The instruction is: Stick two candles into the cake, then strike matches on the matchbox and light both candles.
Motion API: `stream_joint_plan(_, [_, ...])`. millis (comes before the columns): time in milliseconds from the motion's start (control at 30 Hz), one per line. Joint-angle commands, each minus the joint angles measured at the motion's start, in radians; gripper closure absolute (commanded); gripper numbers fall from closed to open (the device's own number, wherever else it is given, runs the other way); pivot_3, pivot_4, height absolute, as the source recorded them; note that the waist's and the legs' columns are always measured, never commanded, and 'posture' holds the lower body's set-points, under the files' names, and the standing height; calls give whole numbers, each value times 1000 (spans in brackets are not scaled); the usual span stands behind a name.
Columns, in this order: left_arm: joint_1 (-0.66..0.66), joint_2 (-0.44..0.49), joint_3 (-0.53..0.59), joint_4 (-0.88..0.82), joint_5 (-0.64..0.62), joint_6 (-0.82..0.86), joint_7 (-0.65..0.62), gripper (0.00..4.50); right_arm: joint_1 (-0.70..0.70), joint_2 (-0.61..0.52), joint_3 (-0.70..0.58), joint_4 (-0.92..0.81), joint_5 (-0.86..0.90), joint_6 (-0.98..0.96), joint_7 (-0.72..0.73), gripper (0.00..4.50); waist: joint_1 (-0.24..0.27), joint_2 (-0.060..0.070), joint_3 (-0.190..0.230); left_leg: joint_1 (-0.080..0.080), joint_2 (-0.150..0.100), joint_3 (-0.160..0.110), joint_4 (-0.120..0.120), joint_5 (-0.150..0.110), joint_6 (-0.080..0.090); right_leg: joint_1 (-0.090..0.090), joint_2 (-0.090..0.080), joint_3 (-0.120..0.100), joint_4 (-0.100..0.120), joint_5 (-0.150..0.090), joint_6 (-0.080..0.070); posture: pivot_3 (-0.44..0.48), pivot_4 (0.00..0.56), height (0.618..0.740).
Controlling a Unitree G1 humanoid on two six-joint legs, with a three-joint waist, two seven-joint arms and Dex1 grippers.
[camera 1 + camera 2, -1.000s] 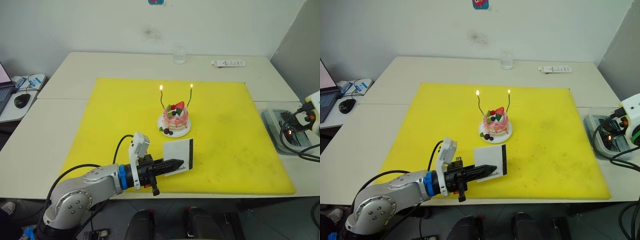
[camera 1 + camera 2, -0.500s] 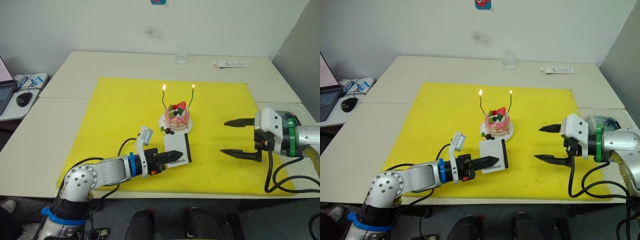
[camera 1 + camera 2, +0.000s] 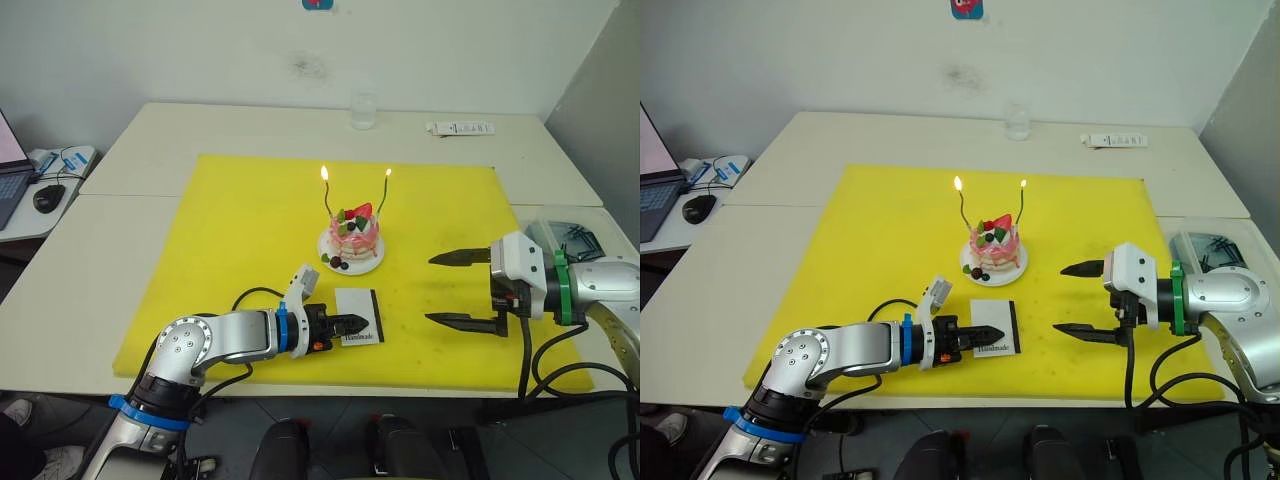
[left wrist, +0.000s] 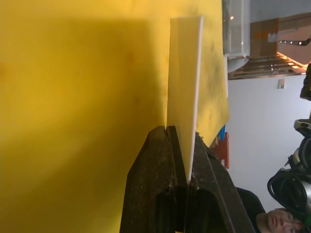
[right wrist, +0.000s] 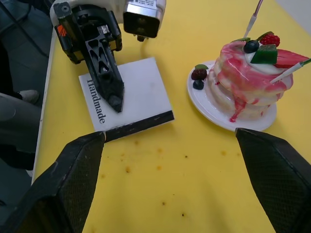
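In the head views both candles (image 3: 325, 190) stand lit in the cake (image 3: 351, 236) at the middle of the yellow mat (image 3: 240, 230), so the lighting looks done. Near of it, the left gripper (image 3: 352, 325) pinches the matchbox (image 3: 362, 317), which is held flat just above the mat.

The left wrist view shows its fingers (image 4: 155, 189) clamped on the box's edge.

In the right wrist view the right gripper (image 5: 182, 160) hovers wide open and empty, probably standing by.

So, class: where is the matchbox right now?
The matchbox is just above the yellow mat, just in front of the cake, gripped at its near-left edge by the left hand.
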Motion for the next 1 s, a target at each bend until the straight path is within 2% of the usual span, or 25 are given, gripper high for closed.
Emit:
stream_joint_plan(33, [-15,13,6,9,-19,12,7,3452,2,3,-9,-29,6,-18,-9,0,0,0,0,0,0,0,0,0,0,0,0,0,0,0,0,0,150,740])
stream_joint_plan(300, [39,58,91,-38,-19,5,9,1047,10,3,-7,8,-9,-53,5,0,-2,0,0,1,0,-1,0,0,0,0,0,0,0,0,-1,0,150,740])
stream_joint_plan(400, [81,113,150,-84,-19,1,13,200,5,0,-5,36,-16,-74,13,0,-2,0,0,1,1,-1,0,0,0,1,0,0,1,-3,-5,0,150,740])
stream_joint_plan(433, [93,136,176,-100,-19,-4,14,21,3,-1,-6,48,-19,-81,16,0,-3,0,0,2,1,-2,0,0,0,1,0,0,1,-3,-5,0,150,740])
stream_joint_plan(567, [102,287,301,-135,13,-33,-39,21,2,7,-30,115,-21,-91,3,0,-6,0,0,4,2,-4,-1,0,0,1,0,0,3,-3,-8,0,150,740])
stream_joint_plan(600, [98,327,333,-133,58,-29,-89,21,2,12,-41,133,-13,-84,-6,0,-6,0,0,4,2,-5,-1,0,0,1,0,-1,3,-4,-11,0,150,740])
stream_joint_plan(700, [94,450,364,-174,391,-78,-368,21,11,12,-61,175,-12,-91,-11,0,-4,0,0,4,1,-6,-1,0,0,1,1,-2,2,-5,-13,0,150,740])
stream_joint_plan(800, [117,521,345,-108,770,-324,-622,21,47,9,-83,215,-36,-125,-17,0,2,1,0,4,-1,-1,-2,0,-1,0,1,-2,1,-5,-13,0,150,740])
stream_joint_plan(867, [139,529,308,-75,965,-450,-724,21,63,12,-96,217,-38,-135,-30,0,7,1,0,2,0,2,-3,-1,-1,-1,-1,-2,-2,-5,-13,0,150,740])
stream_joint_plan(933, [150,497,275,-42,1154,-607,-774,21,93,18,-122,195,-24,-122,-52,0,12,1,0,-1,0,7,-4,-1,-1,-5,-4,0,-3,-3,-15,0,150,740])
stream_joint_plan(1000, [125,428,284,-8,1209,-642,-767,21,136,23,-154,163,-8,-107,-77,0,16,0,0,-3,0,8,-4,-2,-1,-8,-6,0,-3,-3,-15,0,150,740])
